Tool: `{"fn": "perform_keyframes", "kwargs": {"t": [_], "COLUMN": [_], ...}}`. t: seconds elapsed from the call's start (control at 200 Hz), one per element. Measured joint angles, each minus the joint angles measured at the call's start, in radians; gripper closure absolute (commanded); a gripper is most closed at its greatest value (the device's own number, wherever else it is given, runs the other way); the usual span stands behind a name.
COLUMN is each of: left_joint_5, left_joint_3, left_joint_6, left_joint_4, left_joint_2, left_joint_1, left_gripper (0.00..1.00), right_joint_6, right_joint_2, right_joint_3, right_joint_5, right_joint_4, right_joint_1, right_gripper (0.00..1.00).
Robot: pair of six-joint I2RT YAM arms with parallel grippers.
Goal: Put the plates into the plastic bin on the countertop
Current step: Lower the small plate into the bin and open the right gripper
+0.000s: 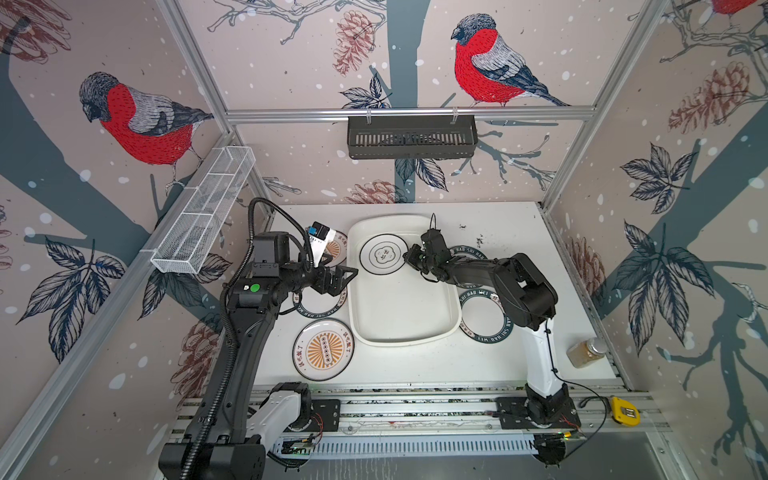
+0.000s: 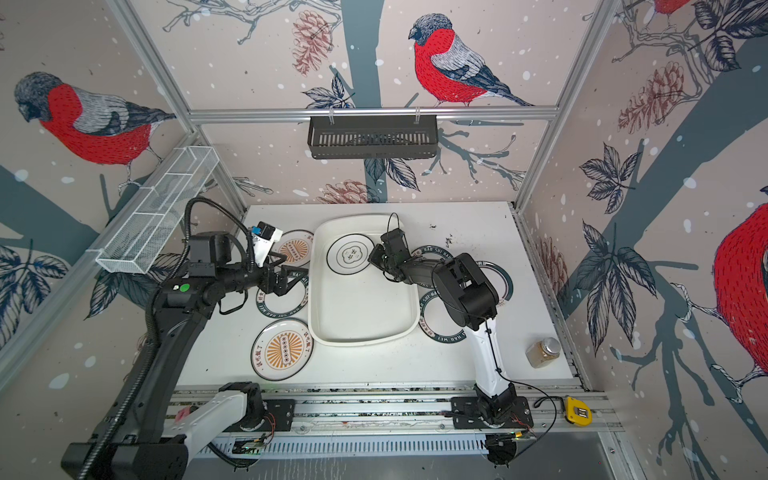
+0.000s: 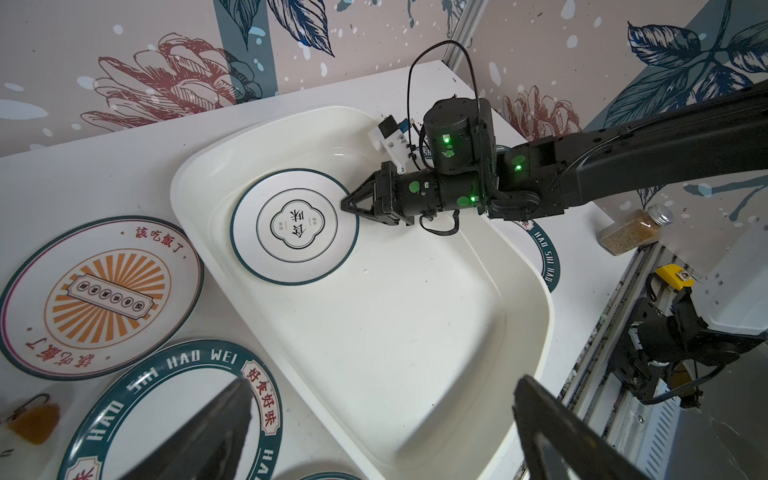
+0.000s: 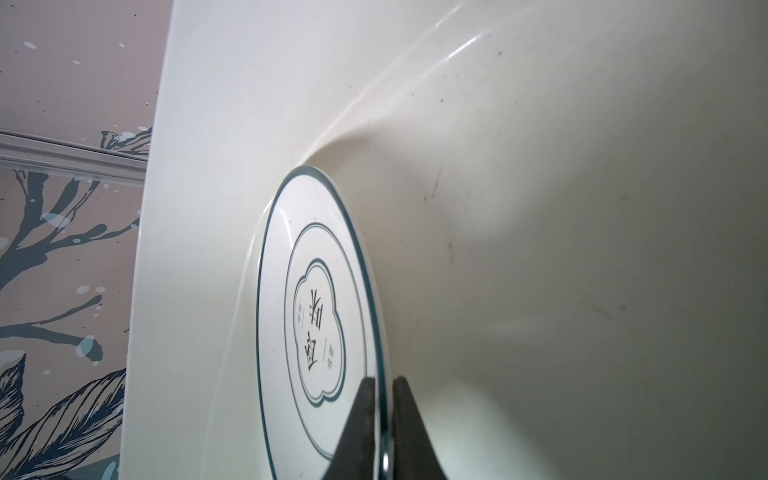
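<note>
Right end effector pinches the thin-ringed round plate by its rim, inside the glossy, round-cornered plastic bin — left end effector gapes wide.

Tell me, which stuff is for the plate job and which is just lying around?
For the job: ringed plate, lying in the plastic bin; near sunburst plate; far sunburst plate; green-lettered plates left and right of the bin; countertop; left gripper; right gripper.
Just lying about: glass jar; yellow tape measure; black rack; wire basket.
</note>
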Motion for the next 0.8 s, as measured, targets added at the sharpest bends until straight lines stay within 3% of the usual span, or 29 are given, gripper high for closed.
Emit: {"fn": "perform_keyframes", "kwargs": {"t": [0.215,0.62,0.8], "left_joint_5": [0.012,0.025,0.025], "left_joint_3": [-0.007,-0.007,-0.006], "left_joint_6": [0.0,-0.001,-0.011], "left_joint_4": [0.006,0.009,0.01], "left_joint_2": [-0.009,-0.007,-0.007], "left_joint_1": [0.0,0.0,-0.001], "left_gripper": [0.02,0.02,0.02], "right_joint_6": [0.0,-0.004,-0.043], "right_joint_2": [0.023,0.04,0.039], "right_joint_3": [0.019,0.04,0.085], "right_joint_5": [-0.005,-0.014,0.029], "right_joint_4": [-0.001,-0.013,-0.095], "right_joint_1": [-0.001,0.01,0.023], "right_gripper": [0.81,0.56,0.51]}}
